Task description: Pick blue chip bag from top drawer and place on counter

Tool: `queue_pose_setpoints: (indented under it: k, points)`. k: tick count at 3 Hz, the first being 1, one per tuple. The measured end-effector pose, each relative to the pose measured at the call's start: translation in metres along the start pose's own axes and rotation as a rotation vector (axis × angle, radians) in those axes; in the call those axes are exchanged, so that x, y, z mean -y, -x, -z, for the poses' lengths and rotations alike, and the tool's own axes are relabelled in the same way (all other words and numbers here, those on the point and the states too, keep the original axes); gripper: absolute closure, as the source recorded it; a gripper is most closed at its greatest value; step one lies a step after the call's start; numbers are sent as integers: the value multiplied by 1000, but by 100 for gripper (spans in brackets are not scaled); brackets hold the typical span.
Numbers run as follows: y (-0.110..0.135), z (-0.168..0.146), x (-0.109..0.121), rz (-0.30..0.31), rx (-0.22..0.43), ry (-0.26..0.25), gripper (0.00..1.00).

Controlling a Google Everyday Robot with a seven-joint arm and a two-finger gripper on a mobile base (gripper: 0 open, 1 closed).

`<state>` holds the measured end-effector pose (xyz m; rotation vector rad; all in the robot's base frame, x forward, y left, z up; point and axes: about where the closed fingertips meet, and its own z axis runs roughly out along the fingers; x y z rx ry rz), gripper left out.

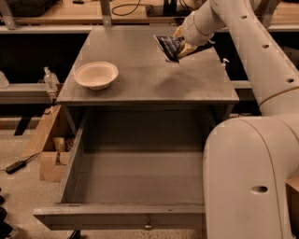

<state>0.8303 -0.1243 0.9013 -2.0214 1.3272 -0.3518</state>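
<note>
The blue chip bag (168, 46), dark navy foil with white lettering, hangs tilted in the air above the right rear part of the grey counter (140, 74). My gripper (183, 45) is opening at the bag's right edge, with the bag still a little above the counter top, where it casts a shadow. The top drawer (135, 175) is pulled fully open below the counter, and its visible inside holds nothing. Its front panel with a small centre knob (148, 227) is near the bottom edge of the view.
A beige bowl (96, 74) stands on the counter's left side. My white arm and base (252, 177) fill the right side and cover the drawer's right part. A wooden workbench (93, 9) runs behind. Wooden blocks (51, 154) and a black cable lie on the floor at left.
</note>
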Motion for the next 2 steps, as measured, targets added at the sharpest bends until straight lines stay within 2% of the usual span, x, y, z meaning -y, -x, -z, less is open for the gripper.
queue_pose_setpoints:
  k: [1,2]
  points:
    - [1,-4,-1,0,3,5,11]
    - [2,-8,-3,1,6,9,0]
